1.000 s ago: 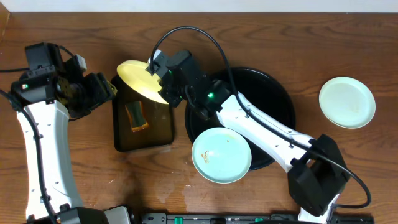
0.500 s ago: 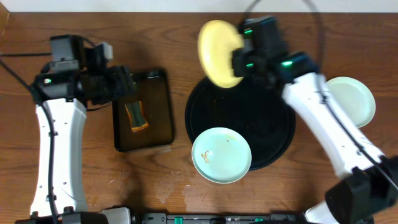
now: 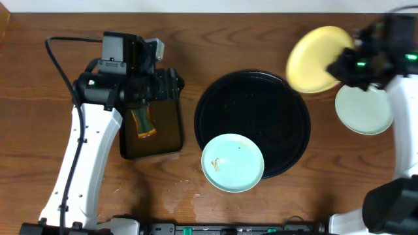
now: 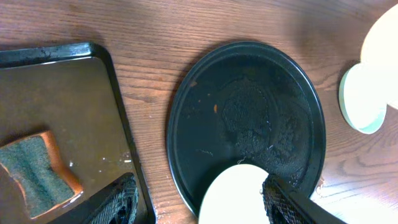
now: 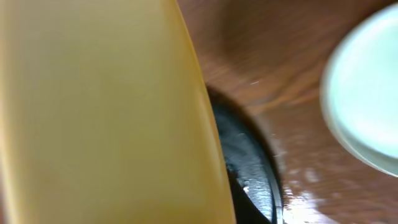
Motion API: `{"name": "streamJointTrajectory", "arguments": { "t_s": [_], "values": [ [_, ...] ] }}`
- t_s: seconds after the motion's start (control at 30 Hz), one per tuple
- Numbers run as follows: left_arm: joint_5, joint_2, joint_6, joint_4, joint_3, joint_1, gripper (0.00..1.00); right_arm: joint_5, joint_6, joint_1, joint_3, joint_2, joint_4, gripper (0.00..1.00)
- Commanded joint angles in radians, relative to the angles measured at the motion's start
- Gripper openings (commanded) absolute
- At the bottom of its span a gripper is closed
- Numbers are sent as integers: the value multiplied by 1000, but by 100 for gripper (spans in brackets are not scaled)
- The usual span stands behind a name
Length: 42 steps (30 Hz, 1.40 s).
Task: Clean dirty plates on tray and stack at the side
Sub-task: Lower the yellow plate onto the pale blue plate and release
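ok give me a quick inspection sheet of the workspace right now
surface: brown wooden table, no damage seen
job's things: large round black tray with residue; smeared pale mint-blue plate overlapping its near rim; second mint-blue plate on the table to its right; pale yellow plate held aloft
clutter: dark rectangular tray holding an orange-edged sponge
claws: left claw open, empty, by the rectangular tray; right claw shut on the yellow plate
cables: black cable looping off the left arm
surroundings: nothing seen

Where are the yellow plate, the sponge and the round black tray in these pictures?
yellow plate (image 3: pixel 315 61), overhead view, centre of its face.
sponge (image 3: pixel 144 123), overhead view, its green top.
round black tray (image 3: pixel 256 108), overhead view, bare floor.
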Motion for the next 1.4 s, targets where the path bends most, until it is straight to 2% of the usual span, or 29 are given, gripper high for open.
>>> {"name": "streamJointTrajectory", "arguments": {
  "t_s": [0.0,0.1,0.3,0.47,0.6,0.73,0.93,0.97,1.0,1.03,1.1,1.23,1.37],
  "values": [
    [-28,-7,16,-1,12,-5,66,-122,-58,-179,12,-6,-31,1],
    [-28,-7,16,-1,12,-5,66,-134,-77,-309,12,12,-83,1],
    [-28,-5,16,-1,10,-5,66,-130,-92,-445,-12,53,-127,1],
    [-28,-5,16,-1,8,-5,65,-111,-91,-462,-85,87,-121,1],
    [-29,-5,17,-4,8,-5,66,97,-14,-473,-163,103,11,1],
    [-28,-5,17,-5,8,-5,66,103,39,-497,-232,129,137,1],
    [-29,-5,17,-5,8,-5,66,2,49,-491,-275,202,165,1],
    [-29,-5,17,-5,8,-5,66,-38,27,-489,-275,210,175,6],
    [-29,-5,17,-5,8,-5,66,-101,-20,-489,-275,212,195,17],
    [-29,-5,17,-6,8,-5,66,-151,-51,-490,-275,212,209,34],
    [-29,-5,17,-9,8,-5,66,-217,-63,-490,-272,200,230,47],
    [-29,-5,17,-14,8,-5,66,-211,-63,-480,-272,143,227,56],
    [-29,-5,17,-13,8,-5,67,-191,-69,-463,-272,57,197,58]
  ]
}}
